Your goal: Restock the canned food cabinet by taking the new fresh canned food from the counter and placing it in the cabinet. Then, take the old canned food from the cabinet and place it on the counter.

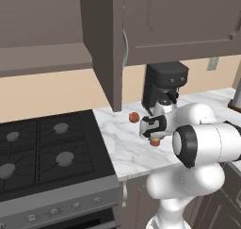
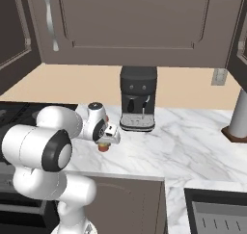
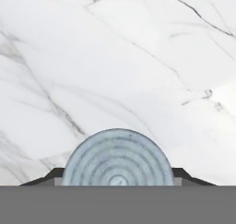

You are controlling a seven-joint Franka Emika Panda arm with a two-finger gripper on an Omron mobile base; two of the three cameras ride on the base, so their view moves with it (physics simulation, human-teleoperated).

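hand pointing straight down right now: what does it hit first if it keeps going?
The can: the hand is already shut on it, fingers either side of its ringed top. Directly under the can is the counter.

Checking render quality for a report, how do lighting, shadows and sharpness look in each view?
Left base view: flat, even light, soft-edged can under the hand. Right base view: faint shadow beneath the coffee machine. Hand view: can lid crisp, counter glare-free.

One can (image 1: 155, 141) (orange-red), one round red fruit (image 1: 134, 117), one black coffee machine (image 2: 138, 104), four stove burners (image 1: 65, 158).
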